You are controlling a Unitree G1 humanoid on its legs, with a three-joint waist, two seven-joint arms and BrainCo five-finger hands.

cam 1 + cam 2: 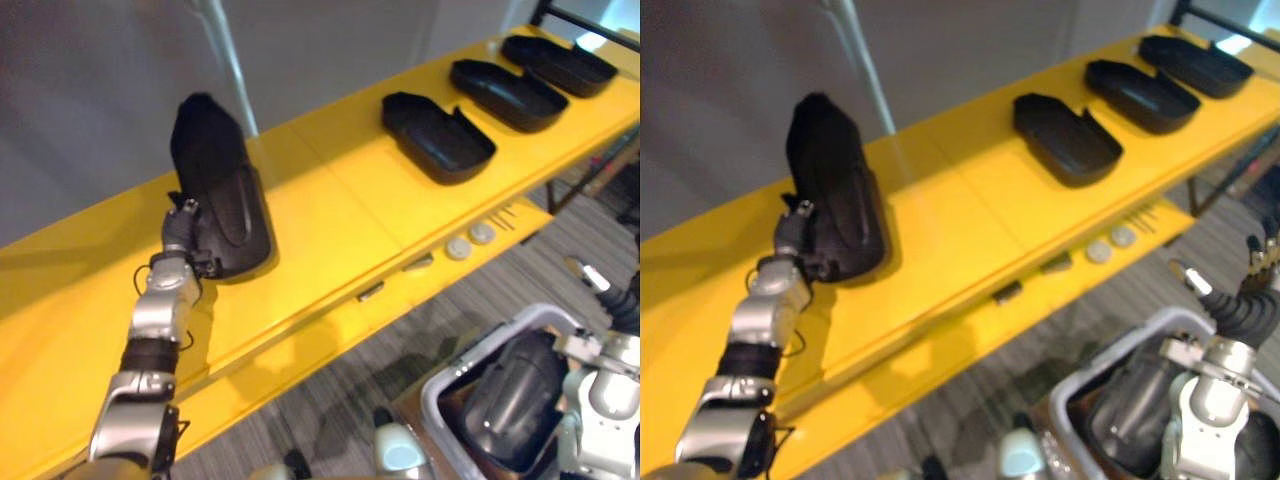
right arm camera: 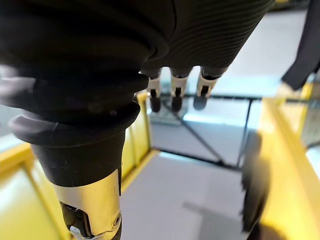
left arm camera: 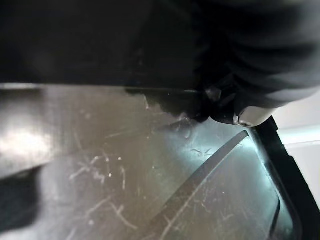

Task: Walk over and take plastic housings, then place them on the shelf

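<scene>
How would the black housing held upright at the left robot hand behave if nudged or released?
The glossy black moulded plastic housing looks rigid: it holds its shape upright. A hollow thin shell, so probably light. Tall on a narrow end over the yellow shelf, it would likely tip.

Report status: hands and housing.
Left hand on black housing, tilted up at yellow shelf. Right hand open, empty, by the bin. Three housings already shelved further right; nothing in the way.
</scene>
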